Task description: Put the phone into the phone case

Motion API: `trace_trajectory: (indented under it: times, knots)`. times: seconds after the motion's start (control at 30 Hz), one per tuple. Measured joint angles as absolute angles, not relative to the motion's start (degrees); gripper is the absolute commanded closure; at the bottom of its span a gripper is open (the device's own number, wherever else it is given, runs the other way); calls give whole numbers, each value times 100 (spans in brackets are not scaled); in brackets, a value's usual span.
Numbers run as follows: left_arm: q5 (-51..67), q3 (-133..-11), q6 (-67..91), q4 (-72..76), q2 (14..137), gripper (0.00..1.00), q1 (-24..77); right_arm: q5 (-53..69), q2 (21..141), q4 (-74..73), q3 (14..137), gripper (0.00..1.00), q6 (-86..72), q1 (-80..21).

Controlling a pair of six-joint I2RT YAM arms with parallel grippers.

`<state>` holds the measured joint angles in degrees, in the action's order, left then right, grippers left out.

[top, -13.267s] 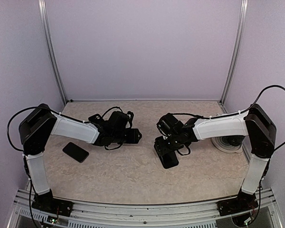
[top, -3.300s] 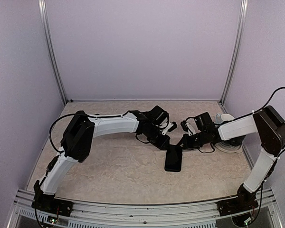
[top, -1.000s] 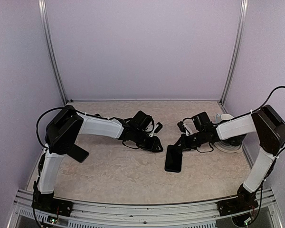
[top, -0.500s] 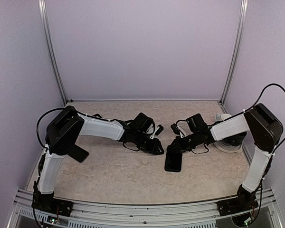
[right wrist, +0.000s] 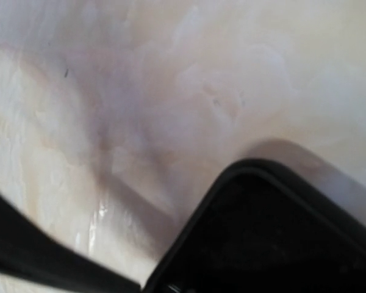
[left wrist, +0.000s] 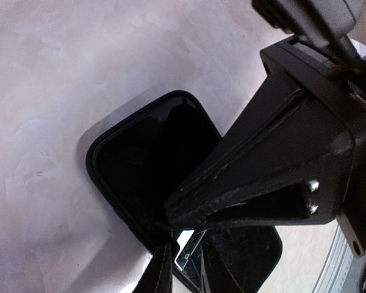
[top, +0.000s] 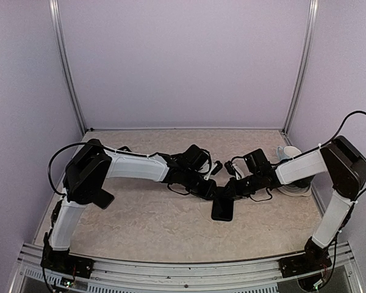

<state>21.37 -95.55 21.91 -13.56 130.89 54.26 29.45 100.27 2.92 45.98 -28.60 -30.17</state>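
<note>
The black phone case lies open side up in the middle of the table. My right gripper is shut, and the left wrist view shows its closed tips down inside the case. My left gripper meets it from the left. Its fingers stand close together astride the case's near edge, a bright sliver between them; a pinch is not discernible. The right wrist view shows only a case corner. The phone lies far left, mostly hidden under my left elbow.
A white round object sits at the right edge behind my right arm. Lilac walls with metal uprights close in the back and sides. The rail with both arm bases runs along the near edge.
My left gripper has swung right to the case's far end and its jaws have narrowed. My right gripper has closed at the case, which has not shifted.
</note>
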Motion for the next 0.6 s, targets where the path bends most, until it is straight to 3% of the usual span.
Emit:
trace_trajectory:
  times: [0.27, 0.6]
  knots:
    - [1966, -10521, 1793, -2047, 13620, 90, 5634, 2696, 9819, 150, 4495, 100, -2930, -2991]
    - [1898, -10119, 1629, -1938, 13349, 90, 5629, 2132, 8923, -679, 4318, 99, -2943, -2867]
